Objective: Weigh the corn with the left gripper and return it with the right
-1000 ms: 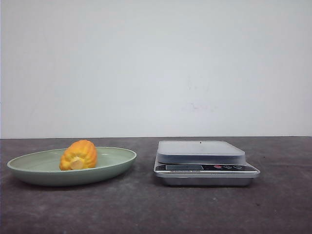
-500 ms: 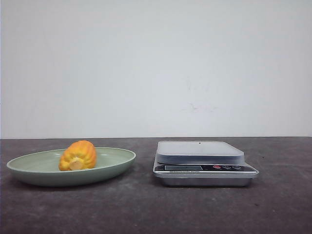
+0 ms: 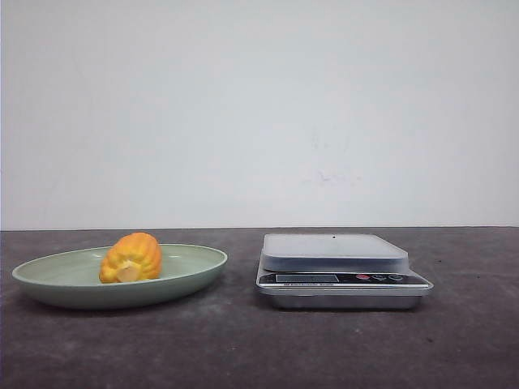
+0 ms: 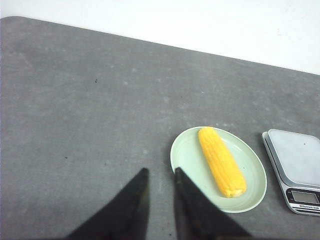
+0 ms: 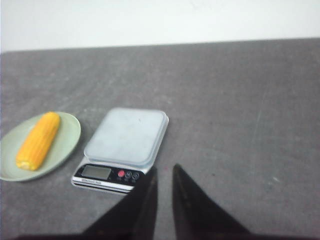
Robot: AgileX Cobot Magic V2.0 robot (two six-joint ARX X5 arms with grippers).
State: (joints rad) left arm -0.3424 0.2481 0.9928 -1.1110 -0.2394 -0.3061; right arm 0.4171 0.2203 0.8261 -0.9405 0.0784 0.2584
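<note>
The long ribbed cob of corn (image 4: 222,161) is orange-yellow with rows of kernels and a pale cut end; the shallow oval plate (image 4: 186,150) is pale green; the flat kitchen scale (image 5: 125,135) is silver-grey with one red button; the tabletop (image 4: 85,115) is mottled dark grey; both pairs of pointed fingers (image 4: 135,200) are black.

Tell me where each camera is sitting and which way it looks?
Front view: low at the table's near edge, looking forward at the corn on the green plate, the scale and the white wall; no part of the robot shows.
Left wrist view: high on the left arm, looking down at the corn, plate and scale; the left claw shows.
Right wrist view: high on the right arm, looking down at the scale and plate; the right claw shows.
Shared: all three views show the corn, plate and scale.
</note>
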